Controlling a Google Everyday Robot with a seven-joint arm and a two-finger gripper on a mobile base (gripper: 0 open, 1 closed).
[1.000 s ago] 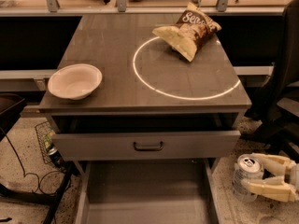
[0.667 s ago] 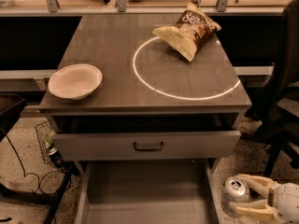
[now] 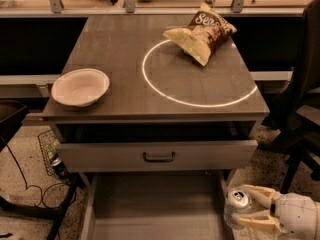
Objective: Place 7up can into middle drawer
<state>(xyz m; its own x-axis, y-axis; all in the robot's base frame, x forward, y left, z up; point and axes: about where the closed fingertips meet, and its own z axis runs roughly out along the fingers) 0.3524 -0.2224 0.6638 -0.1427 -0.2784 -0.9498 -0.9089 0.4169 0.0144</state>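
The 7up can (image 3: 236, 207), pale with a shiny silver top, sits upright between the cream fingers of my gripper (image 3: 248, 206) at the bottom right. The gripper is shut on it and holds it just right of the middle drawer's right side wall. The middle drawer (image 3: 155, 204) is pulled out at the bottom centre, a wide grey tray with a flat bare floor. Above it the upper drawer front (image 3: 158, 156) with a black handle is pulled out a little.
On the cabinet top lie a white bowl (image 3: 80, 86) at the left, a chip bag (image 3: 202, 33) at the back right and a glowing ring (image 3: 199, 74). A dark chair (image 3: 302, 114) stands at the right. A wire basket and cables (image 3: 50, 154) are on the floor at the left.
My gripper with the can has moved left and down, from beside the cabinet's right side to the drawer's right wall.
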